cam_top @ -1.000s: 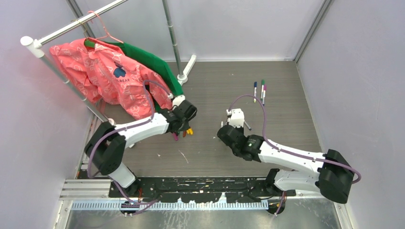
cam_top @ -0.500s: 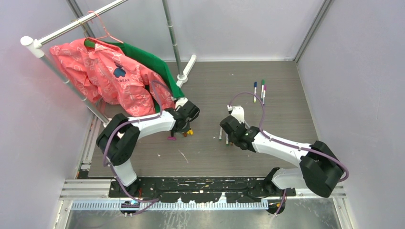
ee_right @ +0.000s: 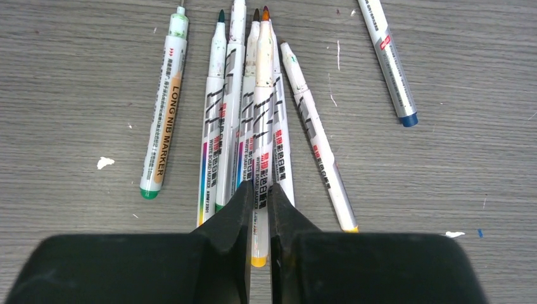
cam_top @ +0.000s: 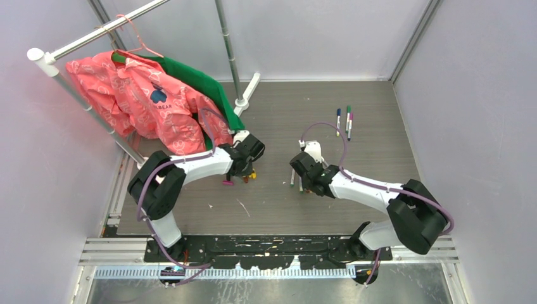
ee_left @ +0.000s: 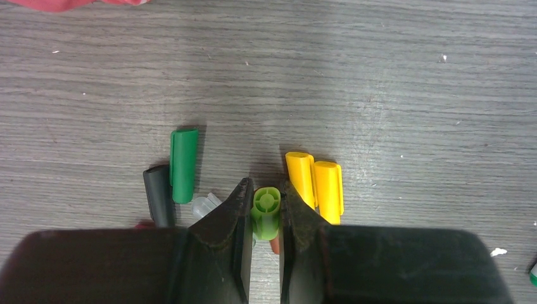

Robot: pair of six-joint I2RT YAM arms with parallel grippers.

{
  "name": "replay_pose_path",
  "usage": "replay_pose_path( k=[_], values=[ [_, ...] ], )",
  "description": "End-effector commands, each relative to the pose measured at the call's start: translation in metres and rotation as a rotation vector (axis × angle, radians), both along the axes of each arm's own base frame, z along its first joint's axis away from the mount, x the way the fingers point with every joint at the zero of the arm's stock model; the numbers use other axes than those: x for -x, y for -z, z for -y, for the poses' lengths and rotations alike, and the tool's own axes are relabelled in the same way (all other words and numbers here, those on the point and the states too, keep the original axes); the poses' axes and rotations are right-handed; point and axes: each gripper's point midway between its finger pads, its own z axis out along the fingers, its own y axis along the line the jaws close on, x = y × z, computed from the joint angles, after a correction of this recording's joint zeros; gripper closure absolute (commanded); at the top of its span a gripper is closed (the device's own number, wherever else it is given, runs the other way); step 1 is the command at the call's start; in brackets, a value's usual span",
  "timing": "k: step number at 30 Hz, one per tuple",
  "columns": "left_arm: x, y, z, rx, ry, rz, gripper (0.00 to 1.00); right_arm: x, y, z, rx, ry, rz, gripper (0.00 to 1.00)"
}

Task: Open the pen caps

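pen cap [ee_left: 266, 204] in left fingers [ee_left: 227, 223], pen [ee_right: 262, 120] in right fingers [ee_right: 229, 218]

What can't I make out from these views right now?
- Left wrist: the lime cap's lower half and the red piece under it, hidden by the left gripper.
- Right wrist: pens stacked beneath the orange pen, covered by it and the right gripper.
- Top: caps beside the left arm, too small to count.

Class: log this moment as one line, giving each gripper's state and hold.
left gripper: shut on light green cap | right gripper: shut on orange-nib marker | loose beside left: two yellow caps
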Motion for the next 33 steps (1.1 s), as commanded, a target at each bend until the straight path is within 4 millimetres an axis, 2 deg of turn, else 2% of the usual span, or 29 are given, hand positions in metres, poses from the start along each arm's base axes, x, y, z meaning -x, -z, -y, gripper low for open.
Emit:
replay_pose_path(
  k=[1,4,8,10,15,18,22,28,33],
  values=[
    [-0.006,-0.012,0.005,0.053,-0.010,0.041,0.84,-0.015,-0.012,-0.012,-0.041,0.001,0.037,0.84],
    [-0.005,-0.012,0.005,0.054,-0.013,0.040,0.83,-0.015,-0.010,-0.012,-0.039,0.005,0.031,0.76],
    [-0.004,-0.012,0.004,0.055,-0.016,0.040,0.80,-0.016,-0.010,-0.010,-0.038,0.010,0.028,0.70],
    [-0.003,-0.012,0.003,0.054,-0.018,0.040,0.76,-0.016,-0.009,-0.010,-0.039,0.011,0.027,0.70],
    [-0.002,-0.015,0.000,0.057,-0.025,0.045,0.76,-0.017,-0.012,-0.010,-0.046,0.012,0.034,0.68],
    [0.000,-0.017,-0.002,0.060,-0.032,0.051,0.68,-0.018,-0.019,-0.011,-0.055,0.011,0.053,0.67],
    [0.000,-0.024,-0.002,0.075,-0.034,0.066,0.65,-0.023,-0.034,-0.010,-0.064,0.019,0.091,0.64],
    [-0.006,-0.048,0.002,0.115,-0.033,0.122,0.50,-0.050,-0.066,-0.005,-0.074,0.081,0.162,0.59],
    [-0.012,-0.074,0.010,0.182,-0.019,0.184,0.37,-0.088,-0.085,0.017,-0.095,0.179,0.200,0.58]
  ],
)
